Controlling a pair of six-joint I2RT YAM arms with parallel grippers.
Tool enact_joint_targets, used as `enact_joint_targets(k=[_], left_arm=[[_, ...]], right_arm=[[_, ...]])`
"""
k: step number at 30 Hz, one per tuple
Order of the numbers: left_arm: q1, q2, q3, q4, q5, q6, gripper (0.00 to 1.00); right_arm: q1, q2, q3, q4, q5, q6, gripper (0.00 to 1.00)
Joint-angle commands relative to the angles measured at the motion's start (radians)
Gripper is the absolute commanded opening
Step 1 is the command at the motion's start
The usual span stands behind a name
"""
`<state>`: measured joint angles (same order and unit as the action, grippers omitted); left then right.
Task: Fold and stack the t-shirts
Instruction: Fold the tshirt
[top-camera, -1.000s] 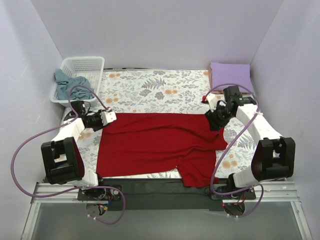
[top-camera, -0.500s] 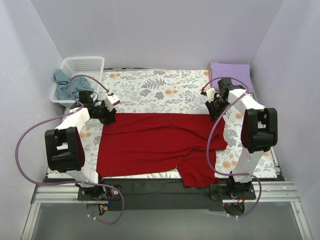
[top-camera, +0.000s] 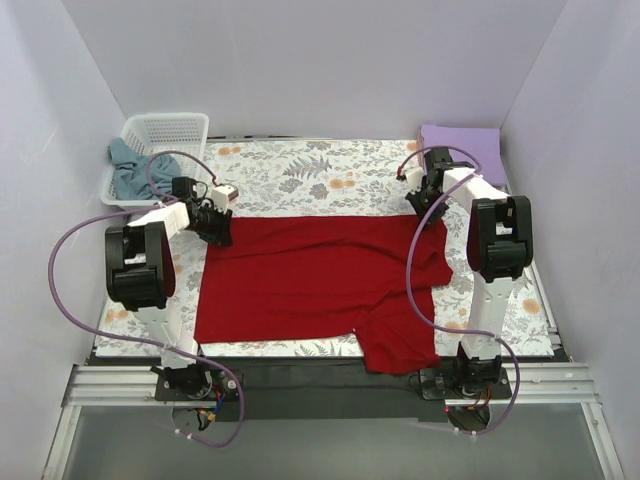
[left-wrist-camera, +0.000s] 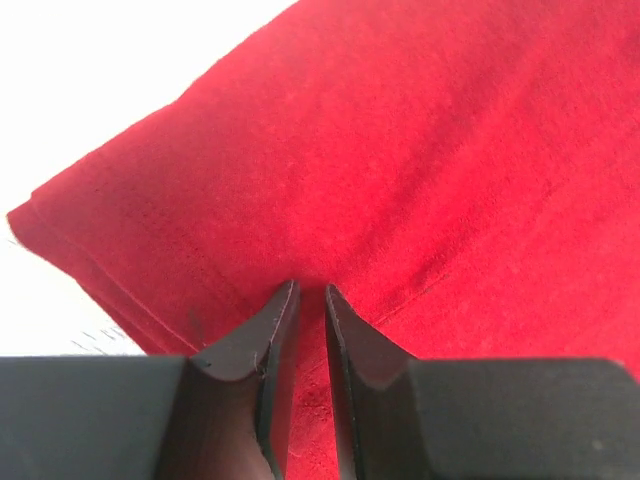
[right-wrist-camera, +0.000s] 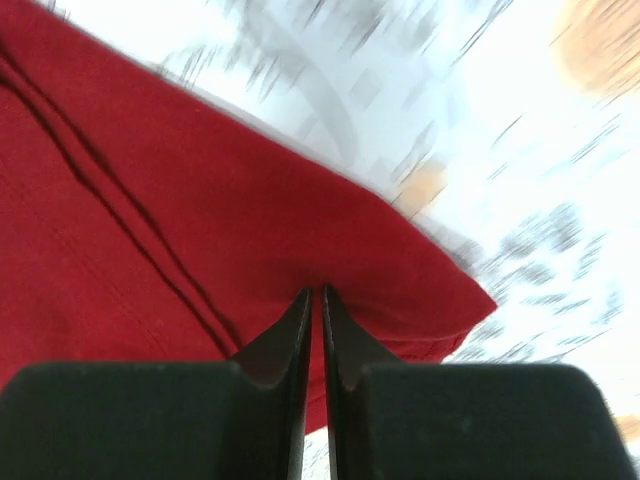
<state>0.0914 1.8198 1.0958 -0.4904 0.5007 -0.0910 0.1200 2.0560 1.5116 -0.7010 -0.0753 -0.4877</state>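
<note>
Fingers (left-wrist-camera: 270, 345) on the left gripper (left-wrist-camera: 308, 292) are slightly open, resting on the red t-shirt (left-wrist-camera: 450, 150), with just a sliver of cloth showing between them. On the other side, the right gripper (right-wrist-camera: 316, 292) has its fingers (right-wrist-camera: 285, 340) squeezed nearly together on a fold of red fabric right by the shirt's corner.

From above, the red t-shirt (top-camera: 310, 280) is spread flat across the middle of the tabletop. The left gripper (top-camera: 218, 228) rests near its far-left corner near the left edge and the right gripper (top-camera: 425, 212) holds its far-right corner near the right edge. One bit of it droops over the near edge, right of centre.

The lavender t-shirt (top-camera: 460, 150) sits folded in the far right corner. The blue-grey t-shirt (top-camera: 130, 172) is bunched up in the basket (top-camera: 175, 128) at the far left corner, spilling over its rim. Floral table cloth (top-camera: 310, 170) under everything.
</note>
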Motion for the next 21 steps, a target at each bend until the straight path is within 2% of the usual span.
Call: enact_joint_targets(k=[1, 4, 6, 12, 16, 21], left_arm=[[-0.001, 0.094, 0.091, 0.024, -0.093, -0.081, 0.16], [-0.001, 0.099, 0.156, -0.014, -0.001, -0.098, 0.18], [-0.004, 0.073, 0.174, -0.042, 0.033, -0.111, 0.21], [-0.007, -0.034, 0.145, -0.054, 0.117, -0.134, 0.25], [-0.009, -0.076, 0.148, -0.077, 0.131, -0.119, 0.27], [-0.009, -0.099, 0.145, -0.085, 0.142, -0.151, 0.29]], right_arm=[[0.001, 0.099, 0.131, 0.057, 0.063, 0.009, 0.13], [0.000, 0.096, 0.223, 0.025, 0.027, 0.014, 0.14], [0.000, 0.075, 0.258, 0.002, -0.010, 0.024, 0.19], [0.001, -0.036, 0.259, -0.043, -0.207, 0.081, 0.31], [0.018, 0.009, 0.311, -0.083, -0.306, 0.127, 0.35], [0.053, 0.085, 0.358, -0.101, -0.301, 0.141, 0.39]])
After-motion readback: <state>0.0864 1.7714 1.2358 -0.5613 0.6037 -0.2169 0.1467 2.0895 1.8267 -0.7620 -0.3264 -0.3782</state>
